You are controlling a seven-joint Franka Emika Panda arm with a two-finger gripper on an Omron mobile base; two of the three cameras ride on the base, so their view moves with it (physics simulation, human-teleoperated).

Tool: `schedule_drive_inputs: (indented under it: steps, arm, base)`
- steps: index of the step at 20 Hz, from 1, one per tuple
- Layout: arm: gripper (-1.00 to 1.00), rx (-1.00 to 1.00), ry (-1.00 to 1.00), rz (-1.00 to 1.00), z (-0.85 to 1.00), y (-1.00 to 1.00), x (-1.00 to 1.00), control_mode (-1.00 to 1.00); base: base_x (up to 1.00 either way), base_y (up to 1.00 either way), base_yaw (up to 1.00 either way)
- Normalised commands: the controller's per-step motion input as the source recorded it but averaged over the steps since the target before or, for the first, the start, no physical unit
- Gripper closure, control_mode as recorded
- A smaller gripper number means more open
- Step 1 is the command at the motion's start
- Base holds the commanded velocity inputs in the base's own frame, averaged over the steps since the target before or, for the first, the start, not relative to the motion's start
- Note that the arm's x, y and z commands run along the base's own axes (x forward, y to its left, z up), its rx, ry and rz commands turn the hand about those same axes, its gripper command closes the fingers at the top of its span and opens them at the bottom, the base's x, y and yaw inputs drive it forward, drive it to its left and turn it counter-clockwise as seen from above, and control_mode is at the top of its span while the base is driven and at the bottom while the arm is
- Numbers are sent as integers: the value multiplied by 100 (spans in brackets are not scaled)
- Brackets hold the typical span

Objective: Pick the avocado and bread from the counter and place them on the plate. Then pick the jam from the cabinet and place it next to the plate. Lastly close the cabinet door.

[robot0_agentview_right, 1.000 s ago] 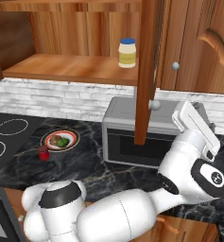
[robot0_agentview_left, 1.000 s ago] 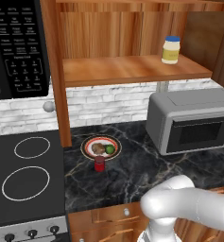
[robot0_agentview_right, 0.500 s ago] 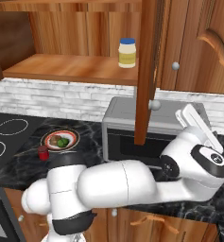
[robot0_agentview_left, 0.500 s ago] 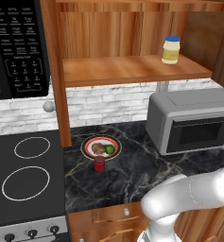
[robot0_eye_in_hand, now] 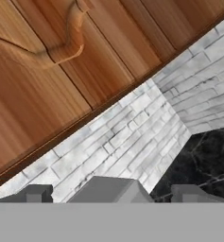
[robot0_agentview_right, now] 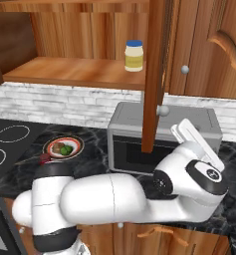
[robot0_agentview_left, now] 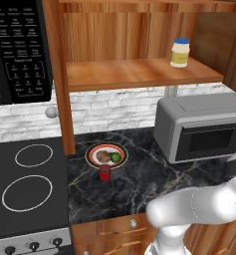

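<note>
Black marble counter (robot0_agentview_left: 139, 184) under an open wooden cabinet (robot0_agentview_left: 134, 74). The plate (robot0_agentview_left: 95, 151) holds avocado (robot0_agentview_left: 116, 157) and bread (robot0_agentview_left: 103, 157), jam (robot0_agentview_left: 105, 172) touching its near rim, all well left of the gripper (robot0_eye_in_hand: 111, 191). The arm reaches far right, hand tilted toward a carved door (robot0_eye_in_hand: 47, 61) and brick wall (robot0_eye_in_hand: 132, 137). Its 2 fingers (robot0_eye_in_hand: 35, 193) stand wide apart, holding nothing.

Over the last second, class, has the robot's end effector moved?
Yes. In the right base view the end effector has swung left and lower across the microwave, nearer the cabinet door.
</note>
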Motion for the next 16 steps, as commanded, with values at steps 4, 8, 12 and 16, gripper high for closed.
schedule_drive_inputs:
  steps: [4, 8, 12, 16]
  arm:
    - [-100, 7, 8, 50, 80, 0, -100, -100]
    - [-100, 9, 6, 52, 86, 0, -100, -100]
    - [-100, 10, 5, 52, 90, 0, -100, -100]
    - [-100, 8, 5, 50, 96, 0, -100, -100]
  base:
    - [0, 0, 0]
    - [0, 0, 0]
    - [0, 0, 0]
    - [0, 0, 0]
